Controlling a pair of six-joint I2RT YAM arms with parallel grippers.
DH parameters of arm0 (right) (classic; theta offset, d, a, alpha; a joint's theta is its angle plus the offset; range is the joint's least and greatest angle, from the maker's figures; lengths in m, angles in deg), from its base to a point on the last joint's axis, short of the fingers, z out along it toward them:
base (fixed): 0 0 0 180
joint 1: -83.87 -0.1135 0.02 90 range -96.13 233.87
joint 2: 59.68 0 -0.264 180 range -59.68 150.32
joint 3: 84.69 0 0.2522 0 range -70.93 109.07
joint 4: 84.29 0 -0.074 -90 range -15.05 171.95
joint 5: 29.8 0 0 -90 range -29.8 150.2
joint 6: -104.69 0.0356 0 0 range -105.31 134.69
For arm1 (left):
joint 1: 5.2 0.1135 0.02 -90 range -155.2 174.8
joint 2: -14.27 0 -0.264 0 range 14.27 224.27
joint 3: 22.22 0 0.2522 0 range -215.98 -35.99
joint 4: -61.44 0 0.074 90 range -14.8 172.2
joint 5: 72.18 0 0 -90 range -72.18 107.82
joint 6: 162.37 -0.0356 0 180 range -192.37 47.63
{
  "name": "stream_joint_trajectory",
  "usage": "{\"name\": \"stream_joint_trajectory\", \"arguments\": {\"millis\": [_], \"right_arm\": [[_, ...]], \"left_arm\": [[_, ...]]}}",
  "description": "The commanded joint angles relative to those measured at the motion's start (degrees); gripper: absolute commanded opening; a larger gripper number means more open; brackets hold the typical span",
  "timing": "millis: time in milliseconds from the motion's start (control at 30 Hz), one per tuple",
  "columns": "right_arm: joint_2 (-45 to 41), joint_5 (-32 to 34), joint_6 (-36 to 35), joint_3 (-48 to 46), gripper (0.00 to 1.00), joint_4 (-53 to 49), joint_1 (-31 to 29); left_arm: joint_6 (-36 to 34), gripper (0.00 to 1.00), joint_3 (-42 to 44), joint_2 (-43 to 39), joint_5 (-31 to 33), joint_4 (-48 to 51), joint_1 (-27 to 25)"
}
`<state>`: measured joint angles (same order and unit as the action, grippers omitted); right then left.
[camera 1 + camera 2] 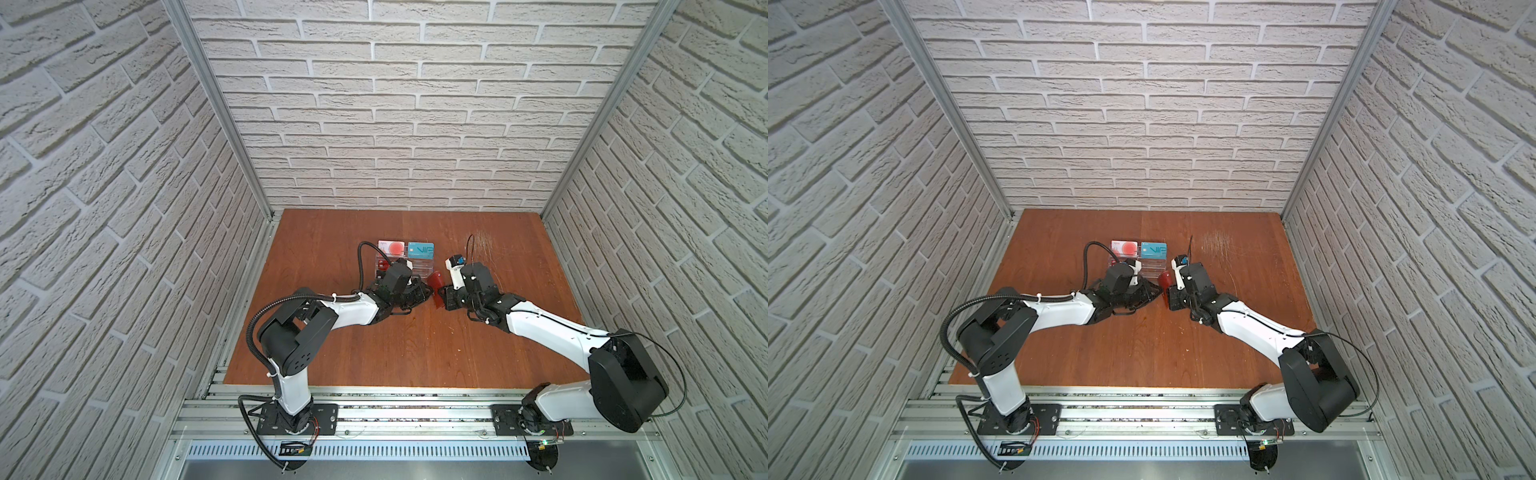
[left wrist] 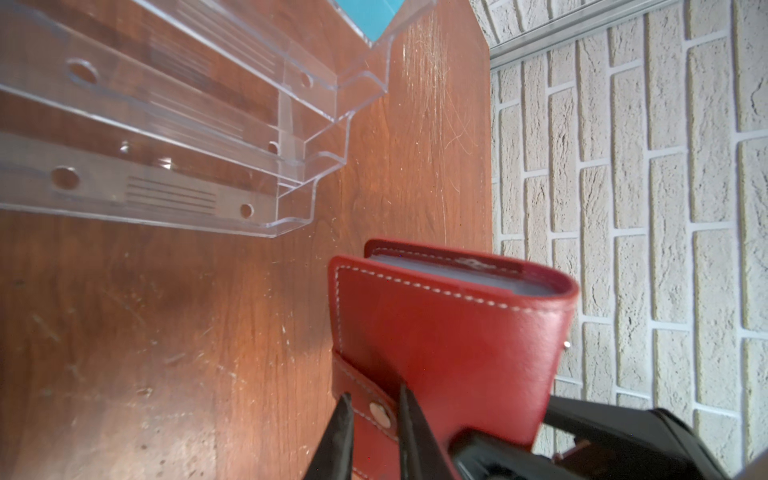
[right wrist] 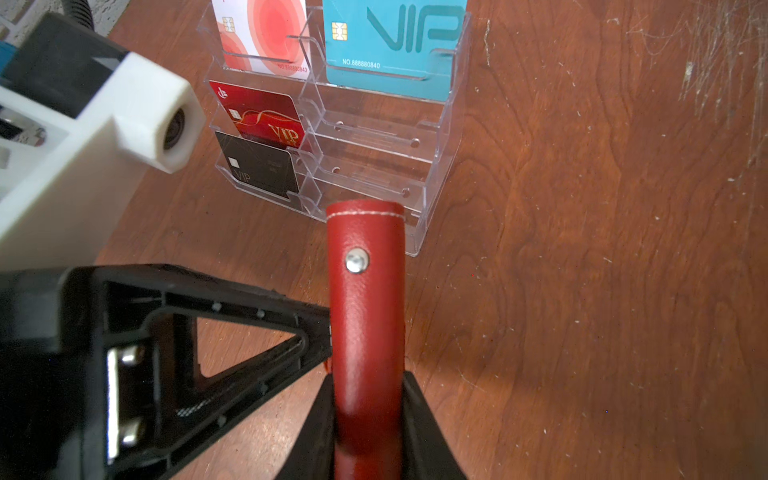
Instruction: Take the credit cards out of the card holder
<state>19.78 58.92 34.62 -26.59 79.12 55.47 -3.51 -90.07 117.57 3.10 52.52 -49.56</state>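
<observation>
The red card holder [image 2: 449,332] [image 3: 365,311] is closed and held above the table between both arms; in both top views it shows as a red patch [image 1: 436,280] [image 1: 1165,279]. My right gripper [image 3: 368,399] is shut on it, one finger on each cover. My left gripper [image 2: 374,415] is shut on the holder's snap tab [image 2: 380,411], its fingers pressing the tab's two edges. Only the grey edges of the sleeve pages [image 2: 457,276] show; any credit cards inside the holder are hidden.
A clear acrylic tiered stand [image 3: 374,137] [image 1: 419,266] stands just behind the holder. It carries a teal VIP card [image 3: 395,41], a pink-and-white card [image 3: 262,33], a red VIP card [image 3: 262,116] and a black card [image 3: 262,170]. Brick walls enclose the wooden table [image 1: 374,353].
</observation>
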Motion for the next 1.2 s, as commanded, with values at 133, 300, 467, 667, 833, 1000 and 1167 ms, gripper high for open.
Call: {"name": "stream_joint_trajectory", "arguments": {"millis": [133, 300, 467, 667, 833, 1000, 1167], "right_arm": [[-2.33, 0.49, 0.7, 0.04, 0.06, 6.08, -0.66], [-2.2, 0.4, 0.66, 0.1, 0.06, 5.88, -0.66], [-1.82, 0.24, 0.74, 0.23, 0.06, 5.88, -0.77], [-1.66, -0.08, 0.91, 0.26, 0.06, 5.82, -0.76], [-1.47, -0.12, 1.0, 0.33, 0.06, 5.57, -0.73], [-1.35, 0.13, 1.08, 0.41, 0.06, 5.36, -0.78], [-1.36, 0.81, 1.48, 0.44, 0.06, 5.0, -0.73]], "left_arm": [[0.34, 0.14, -0.32, 2.33, -0.44, -0.61, -0.82], [0.48, 0.1, -0.49, 2.54, -0.48, -0.7, -0.77], [0.52, 0.04, -0.33, 2.58, -0.36, -0.79, -0.8], [0.61, 0.0, 0.29, 1.98, -0.05, -0.95, -0.81], [0.83, 0.0, 0.9, 1.9, 0.11, -1.29, -0.8], [0.92, 0.0, 1.04, 1.89, 0.03, -1.46, -0.76], [0.92, 0.0, 1.59, 1.56, 0.13, -1.59, -0.76]]}}
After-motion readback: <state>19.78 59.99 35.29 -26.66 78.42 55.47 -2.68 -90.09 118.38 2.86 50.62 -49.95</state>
